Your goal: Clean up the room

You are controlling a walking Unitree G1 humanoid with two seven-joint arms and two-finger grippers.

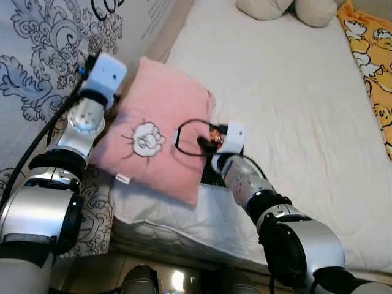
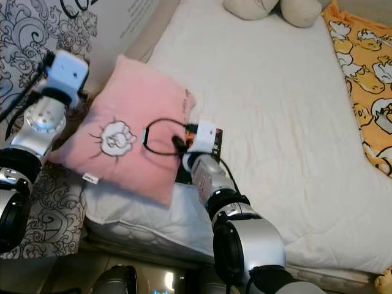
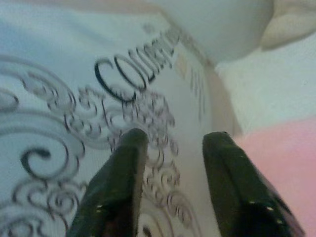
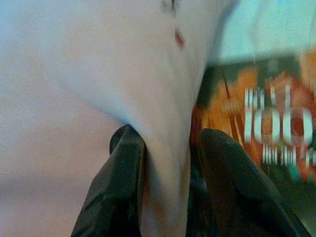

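A pink pillow with a small white cartoon figure stitched on its front lay tilted at the bed's near left corner, its lower edge lying on the white mattress and its left side leaning toward the patterned wall covering. The right gripper was closed on the pillow's right edge: in the right wrist view a fold of pink fabric sat pinched between the two black fingers. Just beside that edge, half under the pillow, lay a dark book or packet with orange print, flat on the mattress. A black cable loop from the right wrist arched over the pillow's face.

The left gripper was at the pillow's left side, against the grey scroll-patterned covering, its fingers parted narrowly with nothing between them; pink fabric showed just beside one finger.

At the bed's far edge sat a cream plush toy. A yellow blanket with cartoon ducks ran along the bed's right edge.
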